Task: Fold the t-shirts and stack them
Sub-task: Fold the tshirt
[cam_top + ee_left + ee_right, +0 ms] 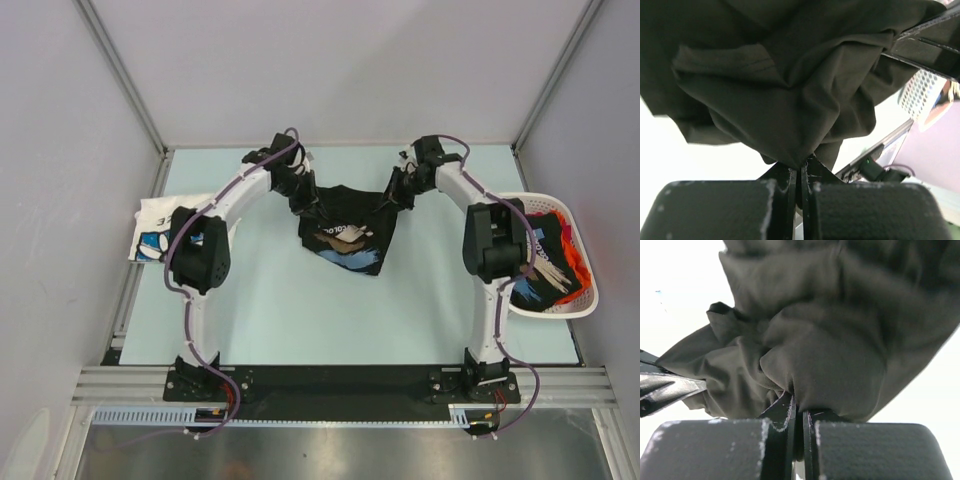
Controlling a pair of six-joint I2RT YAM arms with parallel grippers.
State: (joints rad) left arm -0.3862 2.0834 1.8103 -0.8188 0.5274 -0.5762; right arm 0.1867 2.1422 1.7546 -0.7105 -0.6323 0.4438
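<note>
Black shirt (347, 235): I see it strung between both arms, upper centre of the overhead view, print showing.
Left gripper (801, 169): my wrist view shows the jaws pinched tight on bunched black cloth.
Right gripper (797, 404): likewise clamped on the shirt's other end; overhead hides the pinch.
White shirt (160, 228): left edge, overhead only.
Basket (590, 300): right edge, holding dark and orange shirts (548, 272); its mesh shows in the left wrist view.

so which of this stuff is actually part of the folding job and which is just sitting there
Part of the job:
- black printed t-shirt, pinched between the left gripper and right gripper
- white t-shirt with blue print, lying at far left
- dark and orange t-shirts, heaped in the white slotted basket

Just lying about:
- the white slotted basket itself
- the table
</note>
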